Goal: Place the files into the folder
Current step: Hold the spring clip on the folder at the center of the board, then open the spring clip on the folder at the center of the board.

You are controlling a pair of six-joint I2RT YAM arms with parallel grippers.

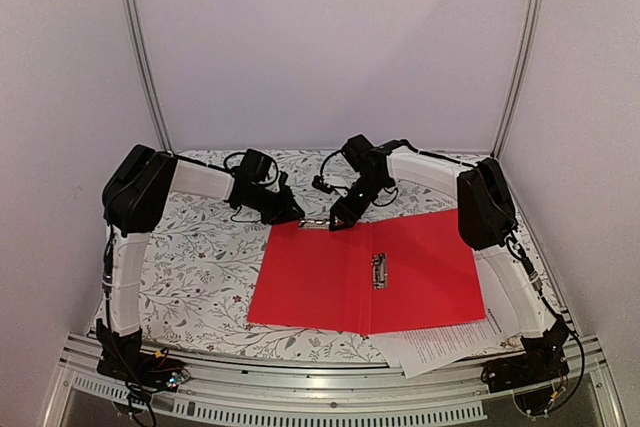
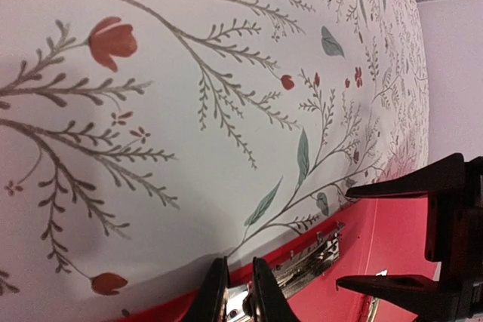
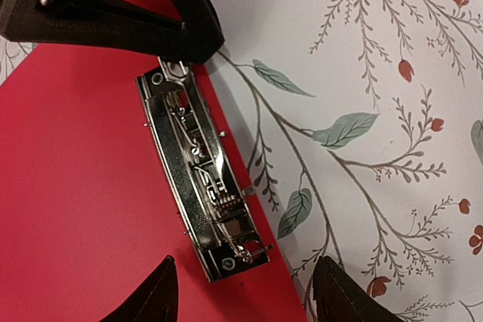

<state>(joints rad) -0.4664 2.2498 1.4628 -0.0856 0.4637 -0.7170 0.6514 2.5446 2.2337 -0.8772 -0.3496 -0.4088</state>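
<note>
Looking down on the floral-cloth desk [image 1: 190,257], I see the flat red plastic folder [image 1: 330,277] lying open right of centre, both arms at its far edge.
From under its near right corner, white printed paper sheets [image 1: 440,345] poke out toward the desk's near edge. My right gripper [image 3: 247,262] stands wide open, straddling one end of the shiny metal lever clip [image 3: 200,179] on the folder's far edge; my left gripper [image 2: 238,265] is nearly closed, pinching the clip's other end.
</note>
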